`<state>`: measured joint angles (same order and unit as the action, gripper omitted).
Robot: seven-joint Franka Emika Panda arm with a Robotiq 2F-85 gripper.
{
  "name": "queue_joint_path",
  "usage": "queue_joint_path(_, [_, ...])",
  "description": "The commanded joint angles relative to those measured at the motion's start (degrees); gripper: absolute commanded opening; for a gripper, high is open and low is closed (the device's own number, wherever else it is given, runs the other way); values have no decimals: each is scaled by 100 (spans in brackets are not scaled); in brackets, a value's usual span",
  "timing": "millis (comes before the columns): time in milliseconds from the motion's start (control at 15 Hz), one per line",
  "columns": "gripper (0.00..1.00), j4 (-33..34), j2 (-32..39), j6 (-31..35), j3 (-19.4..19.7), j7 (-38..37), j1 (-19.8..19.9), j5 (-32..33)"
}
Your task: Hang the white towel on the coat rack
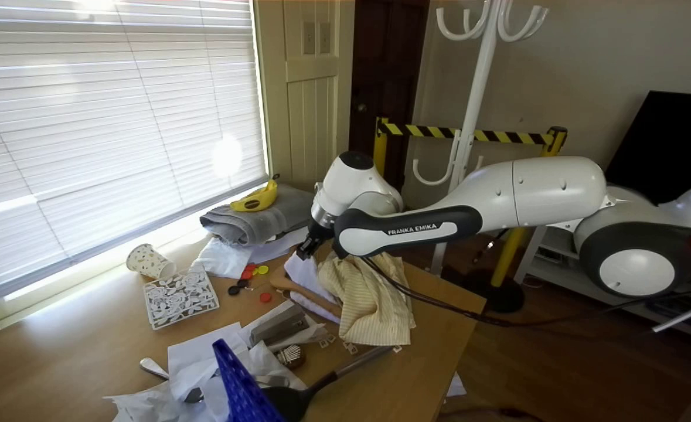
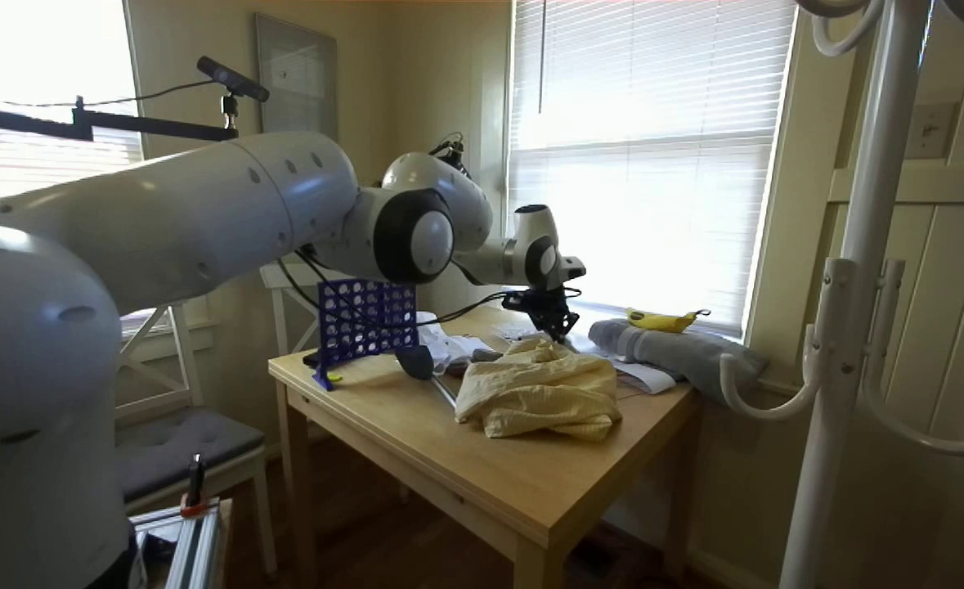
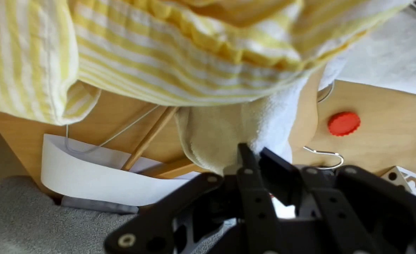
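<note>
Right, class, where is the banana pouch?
In an exterior view, the banana pouch lies on the grey towel near the blinds, left of the pincer.

Cloth [image 1: 377, 305]: on the worktop [image 1: 81, 351]; sides as seen in an exterior view.
Hand towel [image 1: 307, 273]: just left of the cloth, a hanger [image 1: 309, 293] lying across it.
Folded towel [image 1: 263, 223]: left of and behind the cloth, a pouch [image 1: 257, 198] on top.
Cup [image 1: 149, 262]: well left of the cloth.
Utensil [image 1: 351, 369]: in front of the cloth.
Coat rack [image 1: 479, 88]: behind and right of the cloth, beyond the worktop.
</note>
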<state>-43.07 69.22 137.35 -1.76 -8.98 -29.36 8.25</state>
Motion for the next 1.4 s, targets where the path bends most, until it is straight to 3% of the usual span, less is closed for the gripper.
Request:
queue_joint_path(0, [2,-1315,-814,-99,-99,69,39,-41])
queue_joint_path(467, [2,-2934,-1626,-1400,-99,113,-3,20])
queue_joint_path(800, [2,-4153,-2435,526,223,-739,-245,215])
queue_joint_path(1133, [2,-5330,-3442,1652,1309,-2584,-1161,910])
queue_joint_path(1333, [2,-6147,-4029,2051,2609,-3776,-2279,1296])
